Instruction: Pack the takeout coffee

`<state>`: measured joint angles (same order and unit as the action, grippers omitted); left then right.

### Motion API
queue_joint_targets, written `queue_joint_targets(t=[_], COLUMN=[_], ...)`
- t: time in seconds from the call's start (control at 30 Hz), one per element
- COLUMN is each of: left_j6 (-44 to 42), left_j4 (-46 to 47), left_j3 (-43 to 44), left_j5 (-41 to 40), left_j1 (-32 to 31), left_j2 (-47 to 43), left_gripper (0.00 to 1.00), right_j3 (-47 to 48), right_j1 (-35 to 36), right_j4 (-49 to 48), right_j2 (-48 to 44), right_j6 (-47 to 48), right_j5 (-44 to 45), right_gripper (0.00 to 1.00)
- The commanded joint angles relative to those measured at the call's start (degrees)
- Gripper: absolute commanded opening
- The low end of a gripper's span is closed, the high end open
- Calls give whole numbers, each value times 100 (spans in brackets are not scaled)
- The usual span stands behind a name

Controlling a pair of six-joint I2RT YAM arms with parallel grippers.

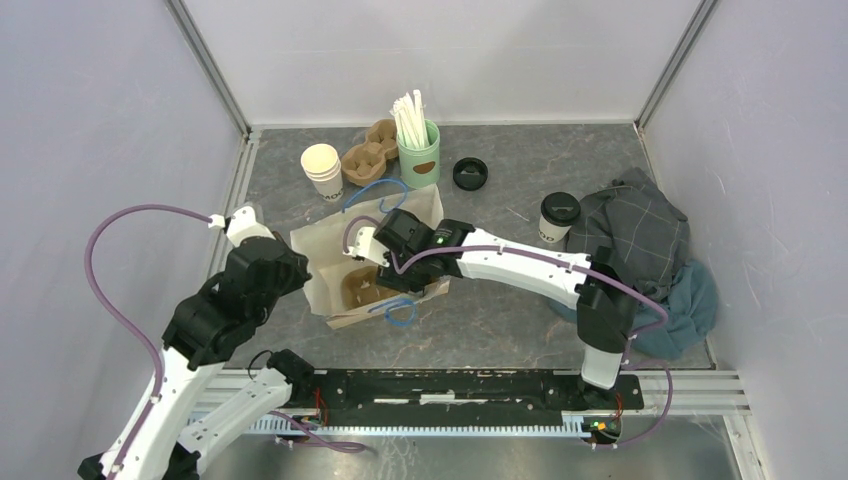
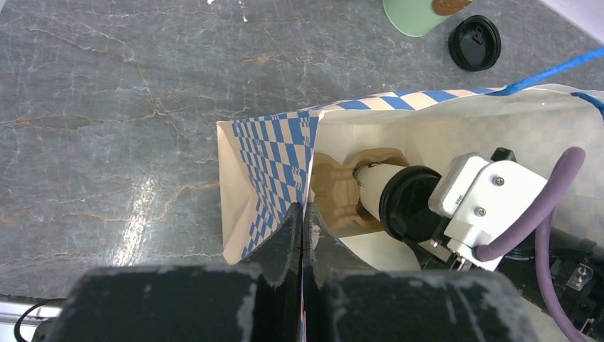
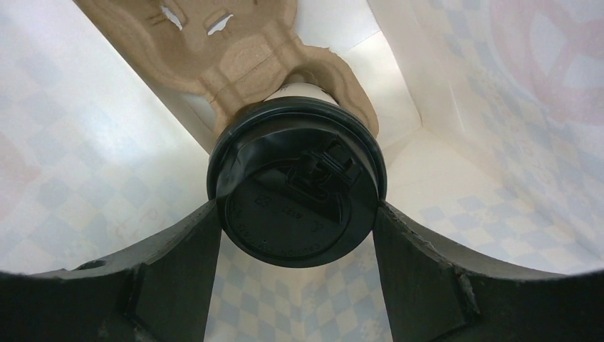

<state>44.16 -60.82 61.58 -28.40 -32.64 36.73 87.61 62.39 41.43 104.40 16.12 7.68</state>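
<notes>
Your right gripper (image 3: 295, 228) is reaching into the mouth of the paper bag (image 1: 315, 255), which stands upright on the table. Its jaws stand wide, and one finger (image 3: 178, 256) presses each side of the black lid of the takeout coffee (image 3: 295, 206), so the cup is clamped between them. The cup's base sits in a pocket of the brown pulp carrier (image 3: 235, 50) deep inside the bag, and the left wrist view shows the cup (image 2: 409, 203) leaning rather than standing square in the pocket. Your left gripper (image 2: 304, 217) is at the bag's near-left rim with its jaws fully closed, pinching the blue-checked wall (image 2: 271, 157) where it folds, so that side of the mouth is held. From above you cannot see the cup at all, because the right arm's wrist covers it; only a bit of the carrier (image 1: 360, 285) shows inside the bag. A second lidded cup (image 1: 558, 215) stands outside the bag, well off to its right, just beside a heap of grey and teal cloth (image 1: 640, 240). Beyond the bag's far side stand a stack of white cups (image 1: 322, 168), a spare carrier (image 1: 370, 155), a green holder of white sticks (image 1: 418, 150) and a loose black lid (image 1: 470, 173).
</notes>
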Motion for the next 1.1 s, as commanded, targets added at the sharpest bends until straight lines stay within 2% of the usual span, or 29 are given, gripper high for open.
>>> queue_joint_targets(t=[0.0, 0.13, 0.23, 0.53, 0.77, 0.9, 1.07], left_j6=[234, 231, 218, 180, 93, 11, -41], left_j4=[157, 161, 222, 189, 275, 307, 360], left_j3=[-53, -67, -61, -5, -53, -120, -291], left_j5=[5, 39, 28, 146, 194, 199, 248], left_j1=[-15, -14, -14, -14, -14, -18, -14], left_j2=[-107, -122, -110, 91, -82, -233, -439], left_gripper=[2, 2, 2, 2, 2, 2, 2], right_j3=[69, 475, 660, 1736, 2014, 2742, 3099], right_j1=[-43, -2, 43, 312, 514, 596, 595], right_j4=[953, 1102, 1201, 1853, 2090, 2303, 2147], right_j2=[464, 266, 164, 57, -206, -374, -873], right_j6=[-148, -401, -574, -1022, -1456, -1787, -2047], right_j5=[-585, -599, -492, -85, 179, 177, 141], right_gripper=[75, 85, 98, 98, 98, 98, 98])
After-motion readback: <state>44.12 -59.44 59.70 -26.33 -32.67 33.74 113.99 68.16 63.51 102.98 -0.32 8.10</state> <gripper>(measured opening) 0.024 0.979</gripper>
